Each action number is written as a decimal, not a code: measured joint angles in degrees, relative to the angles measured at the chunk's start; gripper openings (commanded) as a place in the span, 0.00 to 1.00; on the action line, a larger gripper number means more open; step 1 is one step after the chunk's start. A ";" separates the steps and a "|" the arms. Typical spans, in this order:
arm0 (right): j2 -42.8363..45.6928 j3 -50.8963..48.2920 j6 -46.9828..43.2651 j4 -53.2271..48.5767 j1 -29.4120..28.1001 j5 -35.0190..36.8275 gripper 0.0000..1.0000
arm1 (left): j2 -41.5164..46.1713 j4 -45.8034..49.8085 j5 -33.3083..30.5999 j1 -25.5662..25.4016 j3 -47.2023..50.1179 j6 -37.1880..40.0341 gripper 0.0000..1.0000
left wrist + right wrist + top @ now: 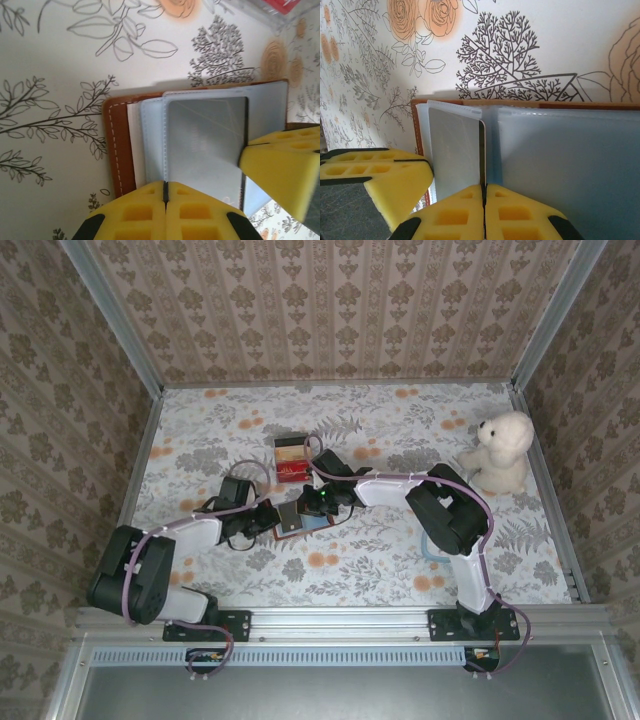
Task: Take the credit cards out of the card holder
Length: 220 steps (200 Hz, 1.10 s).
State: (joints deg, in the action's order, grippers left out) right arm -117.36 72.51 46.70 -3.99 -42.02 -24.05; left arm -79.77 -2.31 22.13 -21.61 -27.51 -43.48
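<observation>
Card holder (293,520) lies open and flat on the table (420,565), just on the near side of the clear plastic box (292,458). Brown stitched edge outward, clear plastic sleeves (150,142) fanned on top.

Left gripper (165,186) reaches in from near-left of the box. Fingers pressed together, and a sleeve edge runs straight into the seam. It looks to be pinning the card holder by that leaf.

Right gripper (484,187) reaches in from near-right of the box. Fingers also pressed together on a thin leaf seen nearly edge-on. The left wrist view shows one of its yellow pads at the far edge of the grey card (205,140). My reading is that it pinches the grey card, possibly with sleeve film caught too; I cannot separate them.

Step in hand: extraction of the first card. Grips are set and the card is mostly inside its sleeve.

Next move calls for a straight pull along the sleeve's opening while the left arm anchors. A skewed pull could lift or drag the whole holder.

Writing: faint marks on the grey card's face, unreadable. The red and yellow packets in the box are too small to read.
</observation>
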 measured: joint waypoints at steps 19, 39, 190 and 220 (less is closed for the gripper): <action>0.00 -0.04 0.00 0.07 0.02 -0.02 0.10 | -0.28 -0.42 0.13 0.00 -0.13 0.00 0.00; 0.00 -0.22 0.00 0.33 0.04 -0.02 0.10 | -0.33 -0.35 0.09 -0.04 -0.13 0.04 0.00; 1.90 -6.05 -0.15 6.86 1.22 -2.36 0.14 | 0.37 2.23 -3.02 -0.15 -0.33 2.82 0.00; 1.90 -6.36 -0.02 7.30 1.27 -3.08 0.10 | 0.81 2.49 -2.43 -0.15 -0.35 3.04 0.00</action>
State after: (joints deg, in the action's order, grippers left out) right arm -115.46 66.15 46.68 3.31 -40.75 -27.14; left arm -78.96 0.19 19.70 -21.76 -27.86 -40.45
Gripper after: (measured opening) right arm 0.116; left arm 0.046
